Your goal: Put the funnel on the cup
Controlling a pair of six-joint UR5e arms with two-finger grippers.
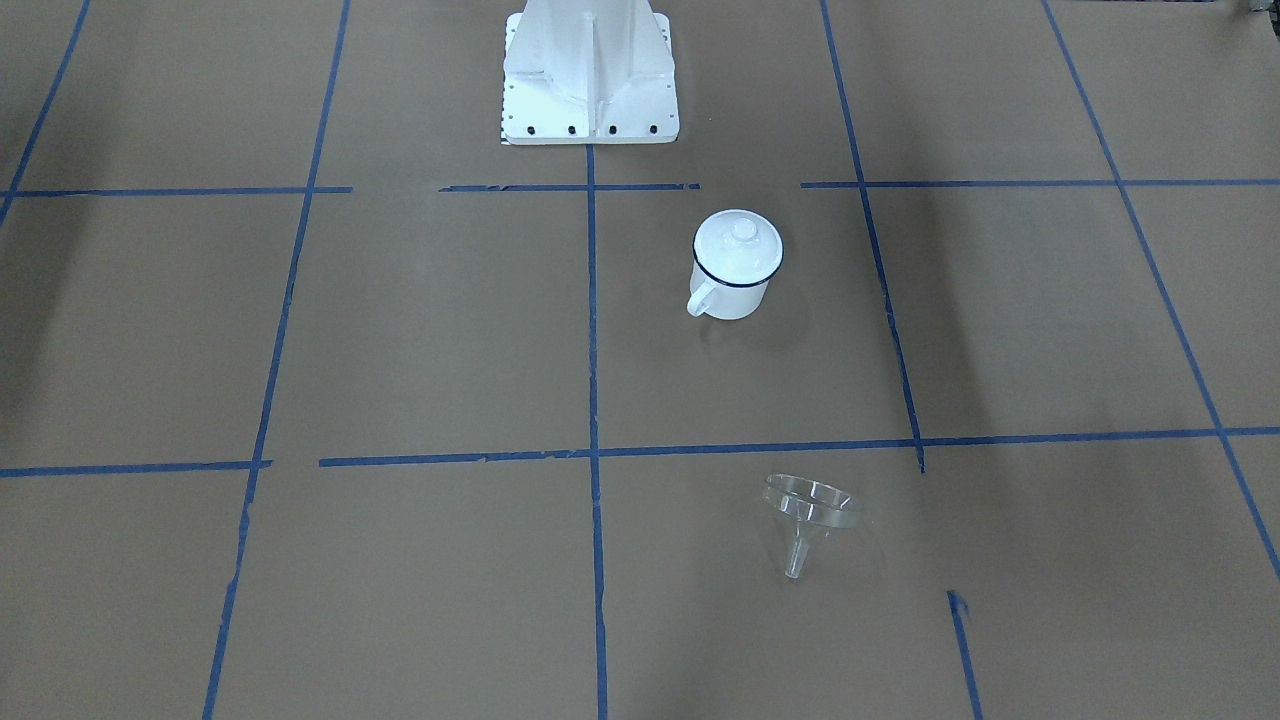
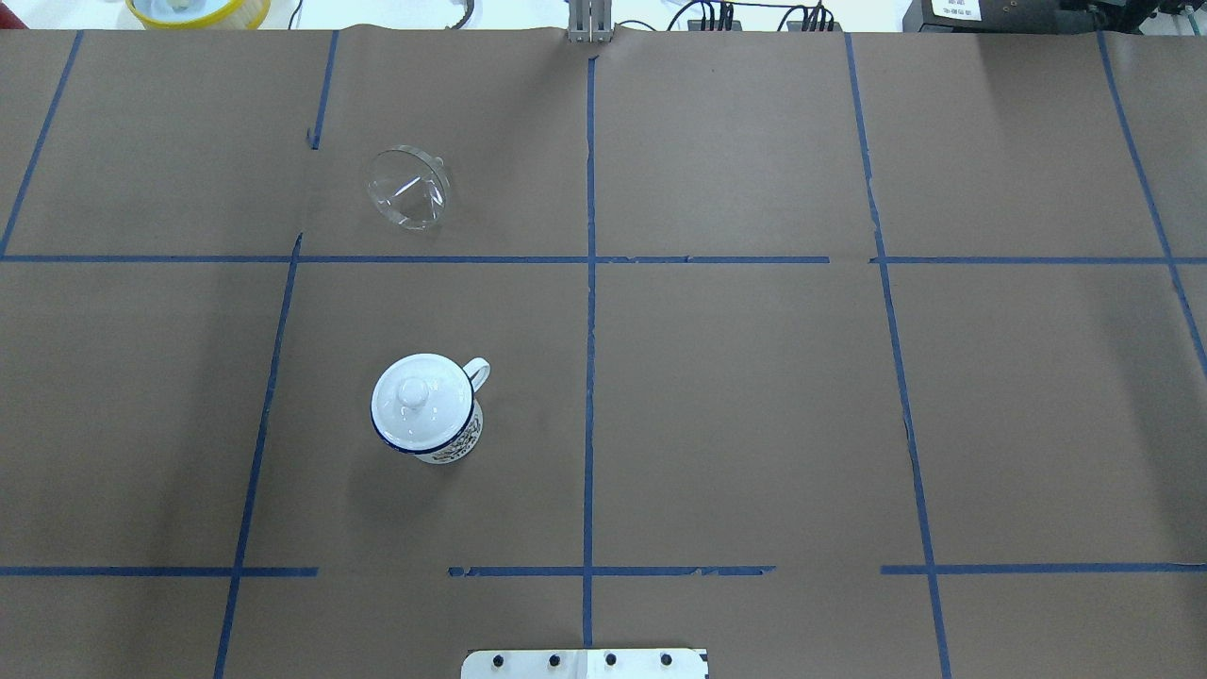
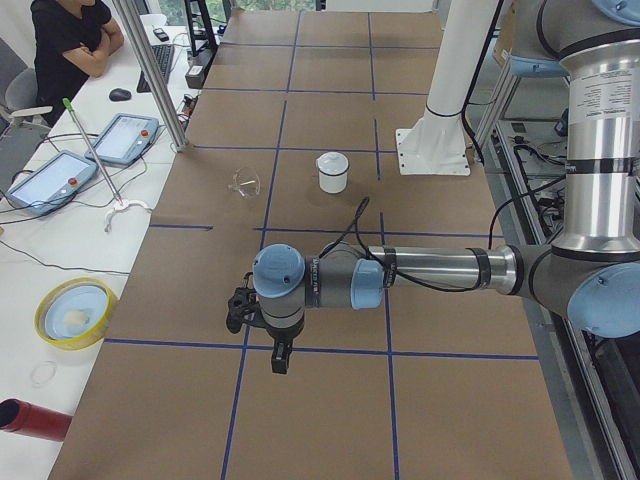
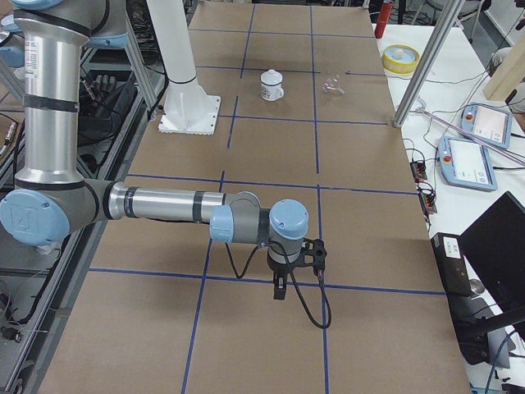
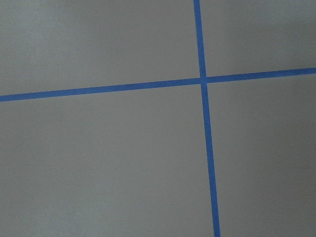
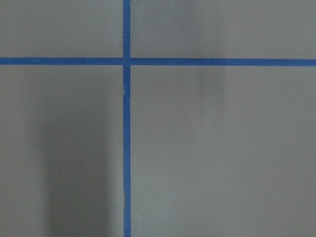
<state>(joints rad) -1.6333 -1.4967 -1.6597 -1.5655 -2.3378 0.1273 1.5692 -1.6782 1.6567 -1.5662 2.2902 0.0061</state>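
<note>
Funnel (image 1: 812, 508) lies tipped on its side on the desk (image 1: 420, 340), on the robot's left half. Its spout points away from the base. It's well apart from the cup (image 1: 733, 290) and farther out. Cup is upright with a lid (image 1: 738, 244) on it, which likely has to come off first. Left arm (image 3: 430, 268) and right arm (image 4: 164, 203) hang over bare desk near its ends. Jaws: can't tell from the side views. Funnel looks light, stiff and slick, and will probably roll. I'd pinch the rim wall, not the spout.
</note>
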